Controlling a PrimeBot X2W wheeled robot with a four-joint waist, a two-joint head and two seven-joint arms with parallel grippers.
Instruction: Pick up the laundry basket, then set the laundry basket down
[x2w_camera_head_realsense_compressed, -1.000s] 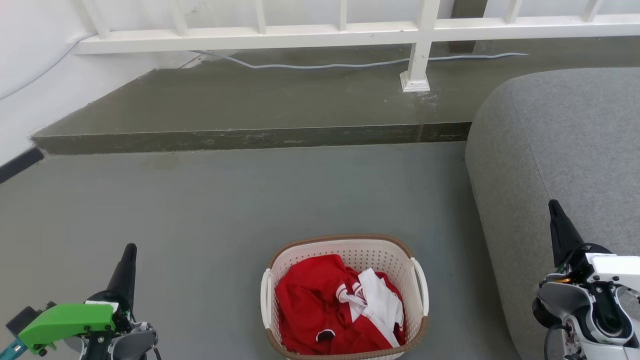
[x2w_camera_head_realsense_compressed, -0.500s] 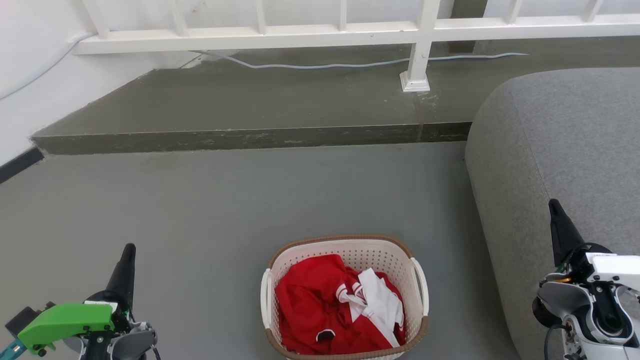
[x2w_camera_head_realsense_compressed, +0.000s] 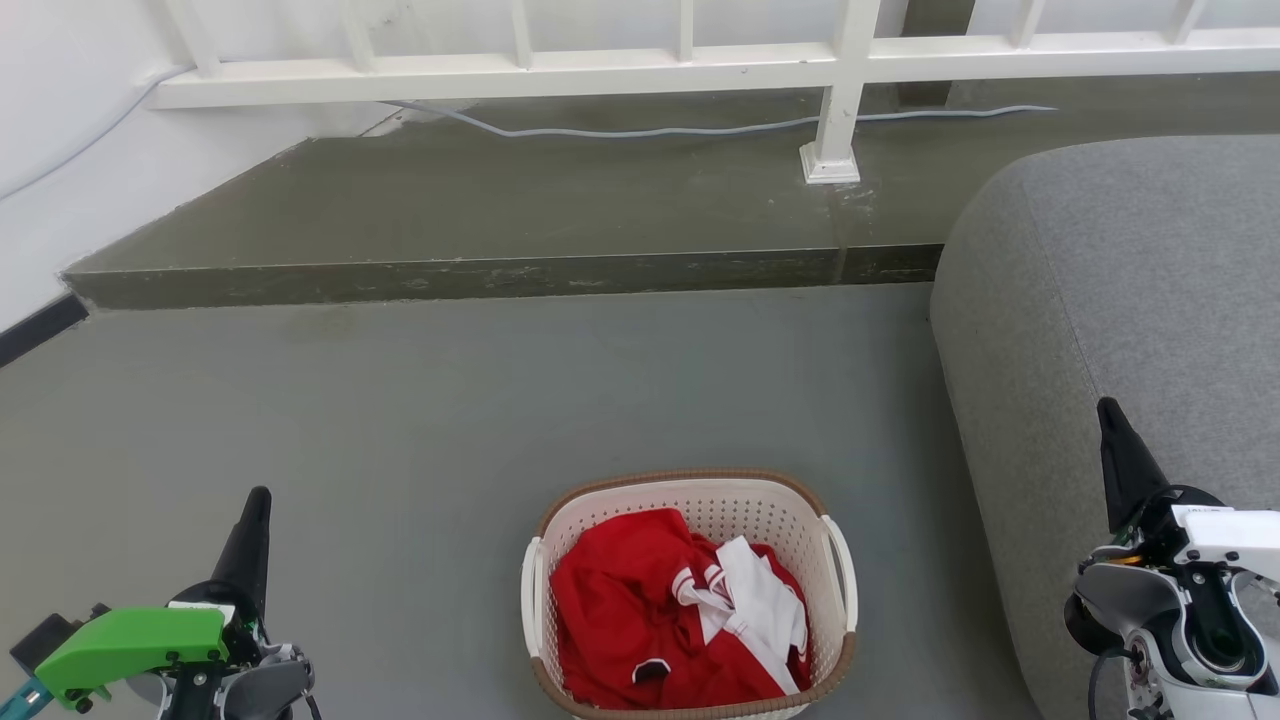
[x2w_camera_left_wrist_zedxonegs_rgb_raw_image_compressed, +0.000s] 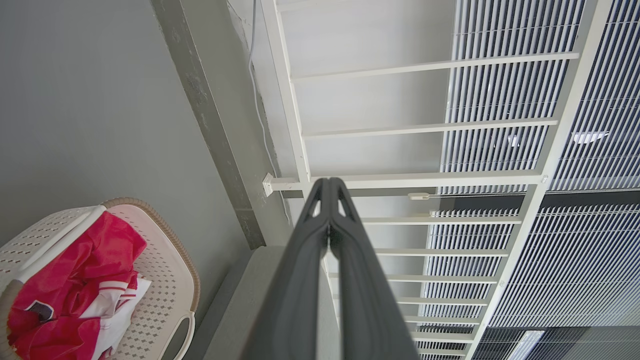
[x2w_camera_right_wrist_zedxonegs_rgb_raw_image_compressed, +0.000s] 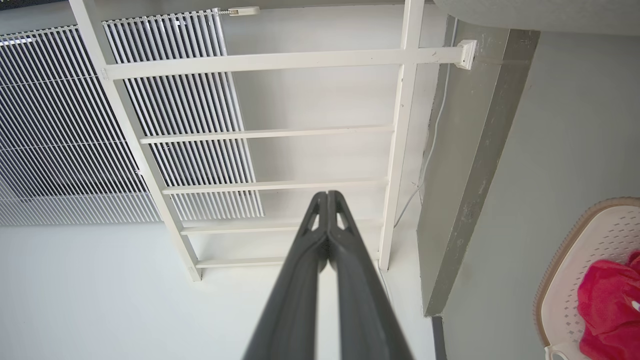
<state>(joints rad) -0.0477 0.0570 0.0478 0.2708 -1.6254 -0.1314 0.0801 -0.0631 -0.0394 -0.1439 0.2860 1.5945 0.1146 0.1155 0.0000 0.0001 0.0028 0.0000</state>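
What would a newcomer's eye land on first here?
The red and white clothing in the laundry basket, on the grey floor at the head view's bottom centre. Then the grey sofa on the right and the white railing across the top. The left end effector and right end effector flank the basket, both shut, touching nothing.

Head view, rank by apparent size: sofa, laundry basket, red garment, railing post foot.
1. grey sofa, cut off by the frame, still largest
2. laundry basket
3. red garment, lying inside the basket
4. white post foot, smallest, but farthest from the camera, so its true size is unsure
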